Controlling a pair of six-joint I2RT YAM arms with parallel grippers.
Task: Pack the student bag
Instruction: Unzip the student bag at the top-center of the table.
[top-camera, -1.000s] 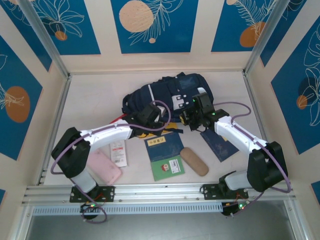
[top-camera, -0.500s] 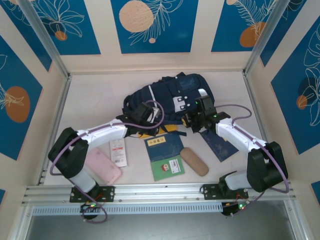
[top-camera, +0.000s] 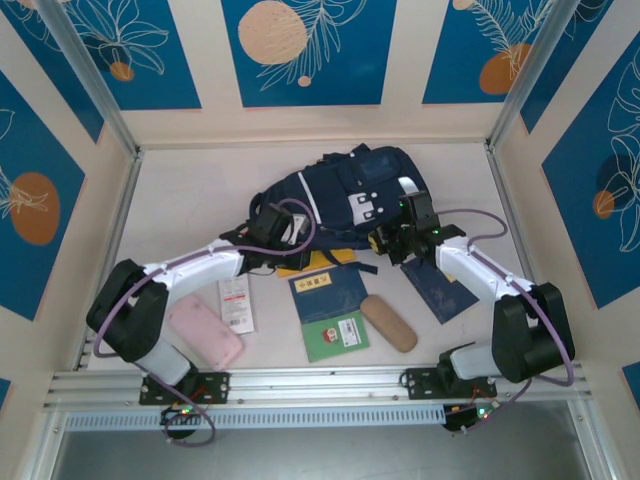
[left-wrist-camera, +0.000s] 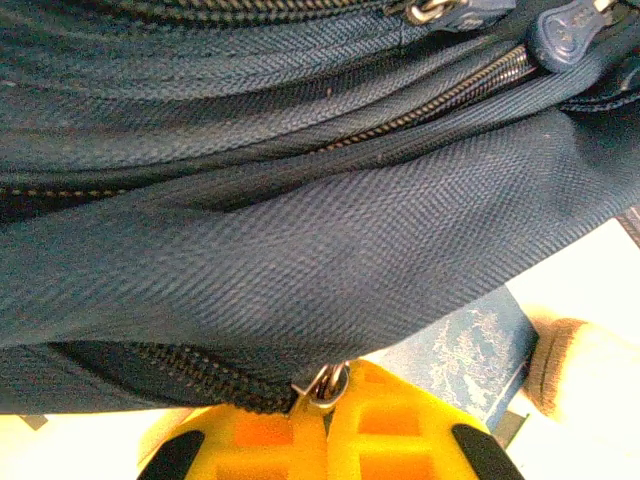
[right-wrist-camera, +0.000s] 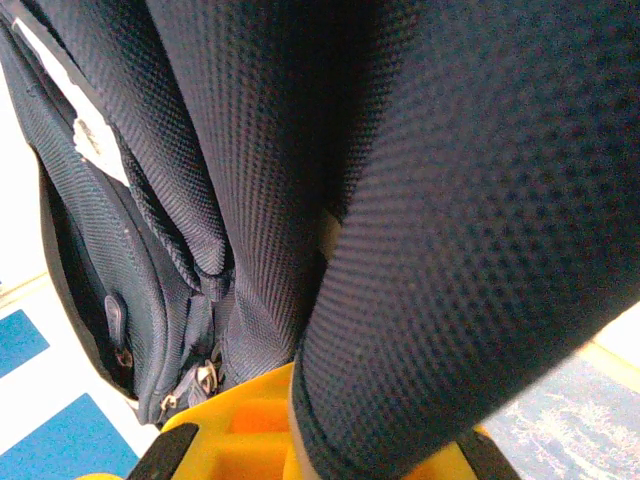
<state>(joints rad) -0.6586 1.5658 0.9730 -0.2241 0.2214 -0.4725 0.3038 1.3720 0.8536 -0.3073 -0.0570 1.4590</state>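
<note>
My left fingers (left-wrist-camera: 255, 450) are together, seemingly pinching the zipper pull (left-wrist-camera: 326, 384) at the bag's left end. The student bag (top-camera: 345, 185) lies mid-tabletop (top-camera: 180, 200) toward the far edge, long axis left to right, directly ahead of both arms, each about equally near. My right fingers (right-wrist-camera: 240, 432) are clamped on a fold of the bag's fabric at its right end. The zip follows that axis, so I'd say left draws, right anchors.
</note>
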